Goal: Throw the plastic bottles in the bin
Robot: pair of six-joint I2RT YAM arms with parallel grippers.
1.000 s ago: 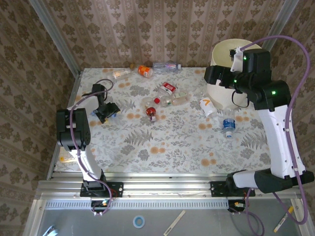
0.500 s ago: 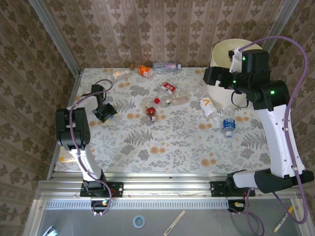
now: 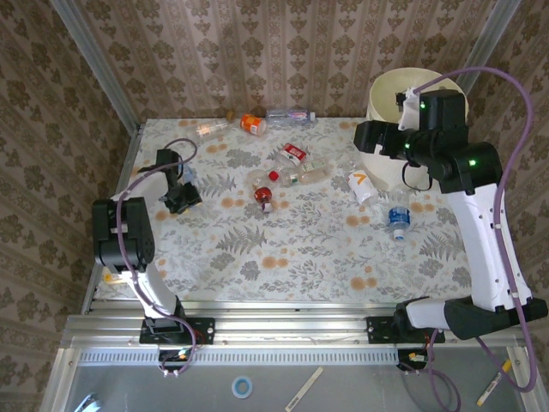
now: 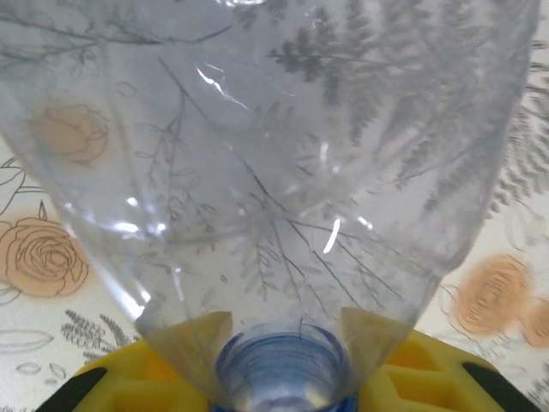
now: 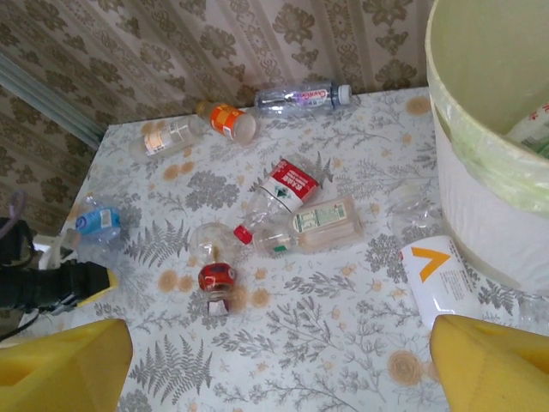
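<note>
Bottles (image 5: pixel 300 225) lay scattered over the worktop (image 3: pixel 300 257), most of them in the stretch between the two claws, a few along the far wall beyond them. The step in hand looked like a pick-up on the left side. The left claw (image 3: pixel 183 198) sat low at the worktop with its jaws drawn narrow on the neck of a clear bottle (image 4: pixel 274 172). In the wrist view the yellow pads (image 4: pixel 412 373) pressed in on either side of the blue-ringed neck, and the crumpled body stretched away ahead of the claw. It appeared to rest on the worktop, not yet raised. The bin (image 3: pixel 390 86) stood well apart from that claw, far off to its right. It stood just beside the right claw (image 5: pixel 279 369), which hung above the worktop by the rim with its jaws spread wide and nothing between them. The next move seemed to call for a firm hold on the thin, slippery neck. A lift clear of the worktop would follow, then a long carry rightward over the loose bottles to the bin's mouth. If that reach proved too far for the left arm, a handover to the open right claw might be needed.
</note>
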